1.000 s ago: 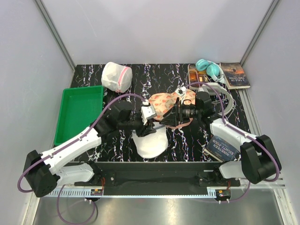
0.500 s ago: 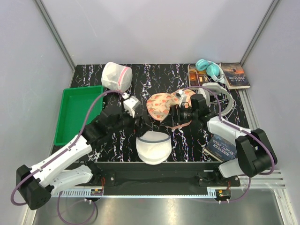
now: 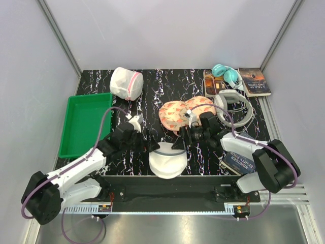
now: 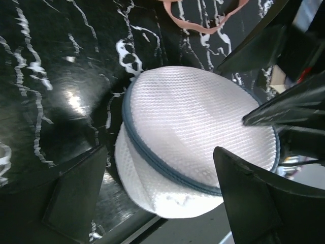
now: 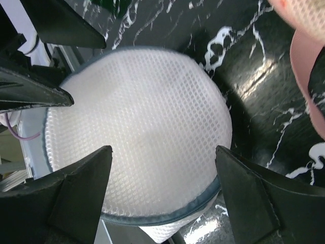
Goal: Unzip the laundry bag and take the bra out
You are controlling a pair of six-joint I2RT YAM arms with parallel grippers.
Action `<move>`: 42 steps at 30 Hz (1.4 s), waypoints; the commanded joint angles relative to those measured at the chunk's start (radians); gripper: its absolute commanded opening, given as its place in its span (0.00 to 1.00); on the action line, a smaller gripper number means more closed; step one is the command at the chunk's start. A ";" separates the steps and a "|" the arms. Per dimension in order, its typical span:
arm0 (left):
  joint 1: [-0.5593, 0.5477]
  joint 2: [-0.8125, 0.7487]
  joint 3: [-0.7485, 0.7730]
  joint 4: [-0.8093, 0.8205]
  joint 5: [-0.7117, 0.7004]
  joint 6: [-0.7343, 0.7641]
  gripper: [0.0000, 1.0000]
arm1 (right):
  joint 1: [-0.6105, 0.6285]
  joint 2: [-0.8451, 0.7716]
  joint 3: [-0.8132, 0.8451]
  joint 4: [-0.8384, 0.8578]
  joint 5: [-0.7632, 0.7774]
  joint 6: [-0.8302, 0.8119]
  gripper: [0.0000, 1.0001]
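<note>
At the near edge of the black marbled counter (image 3: 172, 86), well right of the green tray (image 3: 84, 124), the laundry bag (image 3: 165, 162) is sitting dome up. Left claw (image 3: 152, 142) and right claw (image 3: 179, 142) are hanging wide open at either side of its far rim, gripping nothing. Grey zip band (image 4: 152, 161) is running closed along the visible stretch.

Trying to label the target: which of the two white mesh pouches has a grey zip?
The front one, the laundry bag; the rear pouch near the green tray has pink trim instead.
</note>
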 commanded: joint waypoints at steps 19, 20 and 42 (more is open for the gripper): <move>0.054 0.364 0.212 0.444 0.705 0.388 0.00 | 0.029 -0.218 0.151 -0.249 0.269 -0.134 0.98; 0.063 0.391 0.245 0.429 0.762 0.448 0.00 | 0.029 -0.227 0.151 -0.249 0.277 -0.147 0.99; 0.134 0.515 0.592 -0.041 0.573 0.655 0.81 | 0.029 -0.207 0.094 -0.138 0.200 -0.053 0.00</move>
